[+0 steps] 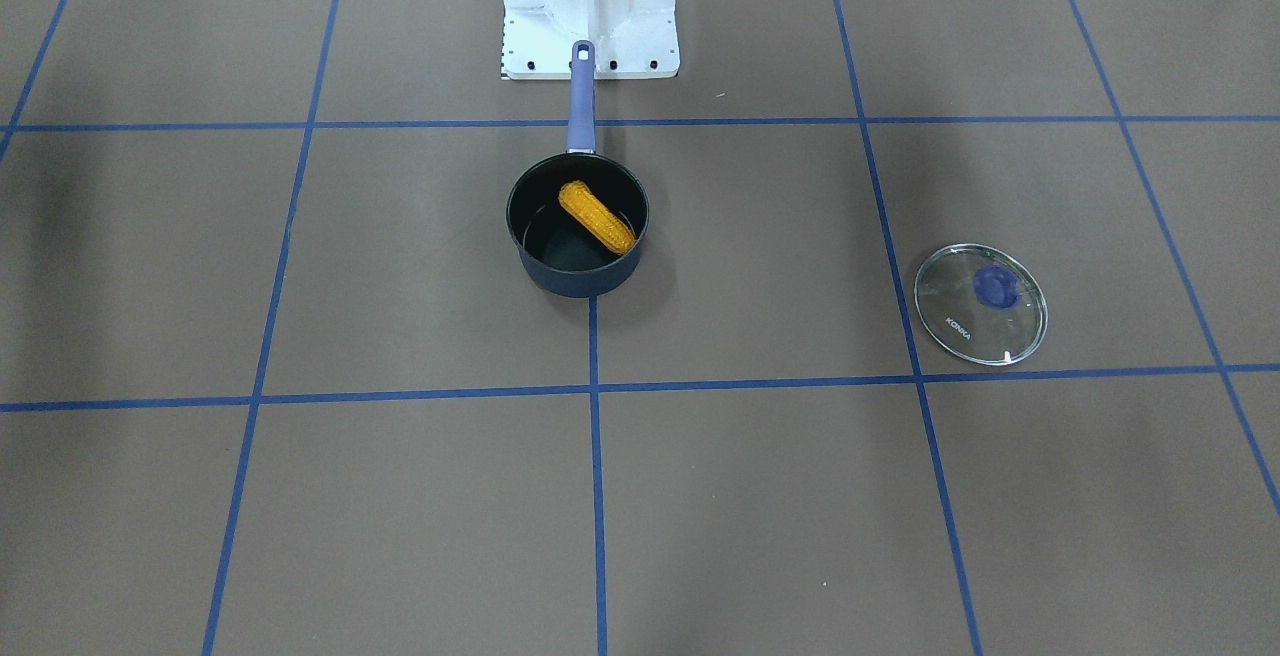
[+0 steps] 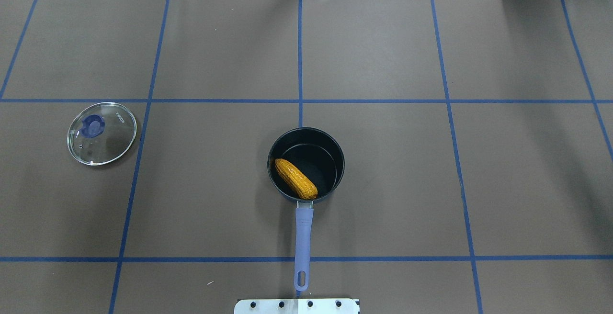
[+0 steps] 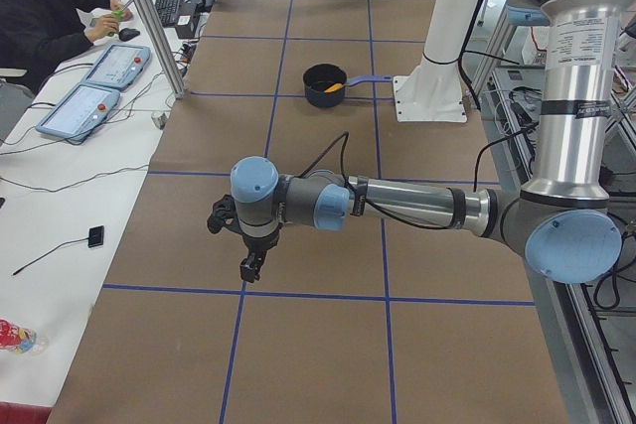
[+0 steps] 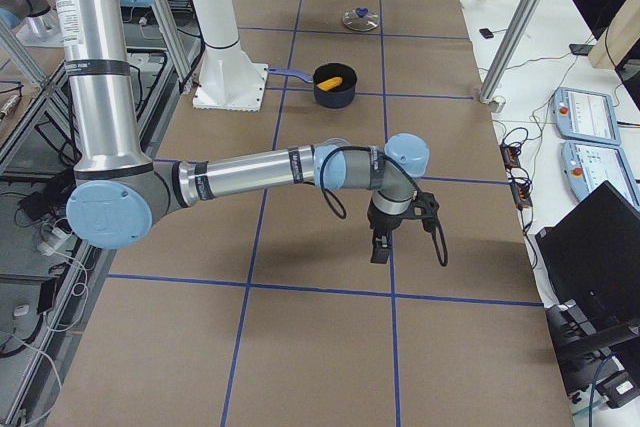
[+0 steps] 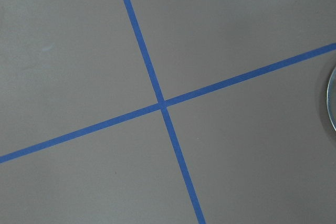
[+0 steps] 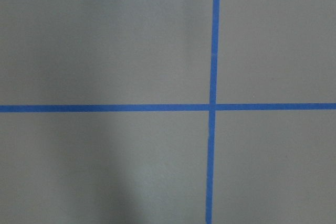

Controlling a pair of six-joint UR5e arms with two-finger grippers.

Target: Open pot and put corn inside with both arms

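The left arm's black 2-finger gripper (image 3: 248, 271) hangs fingers-down well above the table, at the end of a grey arm with light-blue joint caps (image 3: 397, 204) stretched out low and level. It shows only in the side view, and its fingers are wide apart. The right arm's black gripper (image 4: 379, 250) hangs the same way at the opposite end of the table, on an outstretched grey arm (image 4: 250, 173). Its fingers are wide apart too. Neither gripper holds anything that can be seen.

Each wrist camera looks straight down on brown table covering (image 6: 105, 40) crossed by blue tape lines (image 5: 161, 102). The left one also catches a sliver of the lid's rim at its right edge.

At the table's middle, well apart from both grippers, stands a small dark navy saucepan with a black interior (image 1: 575, 281) (image 2: 316, 158) (image 3: 324, 86) (image 4: 335, 92), upright and uncovered. 1 orange-yellow bumpy toy corn cob (image 1: 597, 217) (image 2: 296, 185) (image 4: 331, 81) lies inside it, slanted against the wall nearest the handle. The long lavender-blue handle (image 1: 581, 96) (image 2: 303, 247) points straight toward the robot's white pedestal (image 1: 590, 6).

A round clear glass lid with a blue knob (image 1: 980, 304) (image 2: 102, 133) (image 4: 360, 18) lies flat on the table on the robot's left side, well apart from the saucepan.

A person in dark clothes (image 3: 50, 12) sits at a desk beyond the table's edge.
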